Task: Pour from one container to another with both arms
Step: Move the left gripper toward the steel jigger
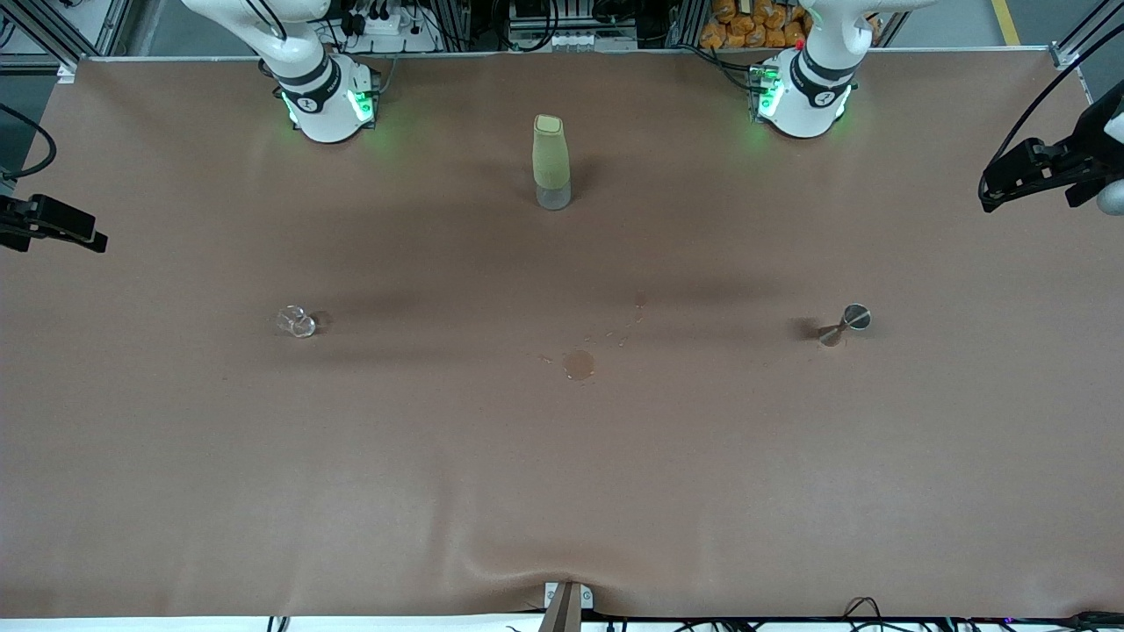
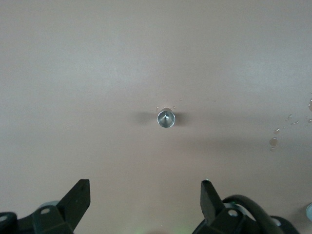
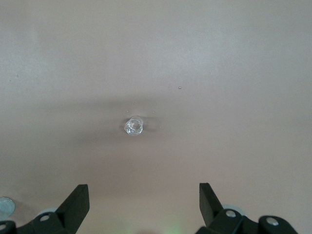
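A small clear glass [image 1: 297, 322] stands on the brown table toward the right arm's end. A metal jigger [image 1: 845, 323] stands toward the left arm's end. A tall pale green bottle [image 1: 551, 162] with a clear base stands between the two arm bases. The front view shows the lower parts of the right arm [image 1: 320, 88] and the left arm [image 1: 803, 88]; both hands show at the side edges of that view. My left gripper [image 2: 145, 195] hangs open high over the table, with the jigger [image 2: 165, 118] below it. My right gripper [image 3: 144, 197] hangs open high above the glass [image 3: 133, 126]. Neither holds anything.
A wet patch [image 1: 579, 364] with small drops trailing from it lies mid-table, nearer the front camera than the bottle; the drops [image 2: 273, 142] also show in the left wrist view. My black grippers [image 1: 53, 224] [image 1: 1045, 167] reach in at both table ends.
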{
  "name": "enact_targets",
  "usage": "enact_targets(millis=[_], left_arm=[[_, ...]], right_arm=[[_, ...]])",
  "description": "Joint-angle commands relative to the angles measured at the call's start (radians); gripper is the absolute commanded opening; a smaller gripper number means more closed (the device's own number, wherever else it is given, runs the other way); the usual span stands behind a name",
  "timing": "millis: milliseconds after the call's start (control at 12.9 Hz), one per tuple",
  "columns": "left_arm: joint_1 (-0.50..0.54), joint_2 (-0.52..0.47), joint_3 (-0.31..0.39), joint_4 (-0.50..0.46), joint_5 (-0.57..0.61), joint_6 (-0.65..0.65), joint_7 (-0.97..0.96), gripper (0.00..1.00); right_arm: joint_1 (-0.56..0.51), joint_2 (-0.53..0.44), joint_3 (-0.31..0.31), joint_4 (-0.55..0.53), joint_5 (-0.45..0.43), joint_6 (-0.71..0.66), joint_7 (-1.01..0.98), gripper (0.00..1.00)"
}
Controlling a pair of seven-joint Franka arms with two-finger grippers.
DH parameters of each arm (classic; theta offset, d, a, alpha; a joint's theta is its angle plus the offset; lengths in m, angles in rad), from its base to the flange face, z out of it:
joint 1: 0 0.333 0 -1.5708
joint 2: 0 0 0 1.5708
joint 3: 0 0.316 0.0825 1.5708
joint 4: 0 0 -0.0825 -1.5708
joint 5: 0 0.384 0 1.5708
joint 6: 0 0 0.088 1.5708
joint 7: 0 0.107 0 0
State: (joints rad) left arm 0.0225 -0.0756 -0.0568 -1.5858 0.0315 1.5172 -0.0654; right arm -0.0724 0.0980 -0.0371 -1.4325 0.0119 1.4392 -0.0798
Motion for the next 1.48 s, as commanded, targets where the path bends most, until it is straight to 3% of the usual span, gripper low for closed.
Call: enact_targets(millis=[0,233,467,700,856,1167,1400], left_arm=[[0.005,-0.004,0.002,0.015,-0.015,-0.019,0.019,1.0],[0.007,0.013,0.008,0.064,0.007,-0.045,0.06,1.0],[0.014,0.019,0.011,0.041,-0.012,-0.048,0.151,1.0],[0.036,-0.035,0.011,-0.065,-0.077,-0.031,0.162,1.0],[0.108,-0.041,0.009,-0.117,-0.145,-0.008,0.263,1.0],[0.126,-0.093,0.009,-0.313,-0.15,0.147,0.376,1.0],[0.198,-0.08,0.011,-0.371,-0.221,0.233,0.599,1.0]], right_arm=[[-0.01,0.006,0.011,0.015,-0.009,-0.002,0.018,1.0],[-0.01,0.006,0.011,0.015,-0.009,0.0,0.017,1.0],[-0.01,0.006,0.011,0.015,-0.009,0.0,0.017,1.0],[-0.01,0.008,0.011,0.015,-0.009,0.003,0.017,1.0],[-0.01,0.008,0.011,0.015,-0.006,0.009,0.017,1.0],[-0.01,0.008,0.011,0.015,-0.004,0.012,0.017,1.0],[-0.01,0.012,0.011,0.015,-0.004,0.012,0.017,1.0]])
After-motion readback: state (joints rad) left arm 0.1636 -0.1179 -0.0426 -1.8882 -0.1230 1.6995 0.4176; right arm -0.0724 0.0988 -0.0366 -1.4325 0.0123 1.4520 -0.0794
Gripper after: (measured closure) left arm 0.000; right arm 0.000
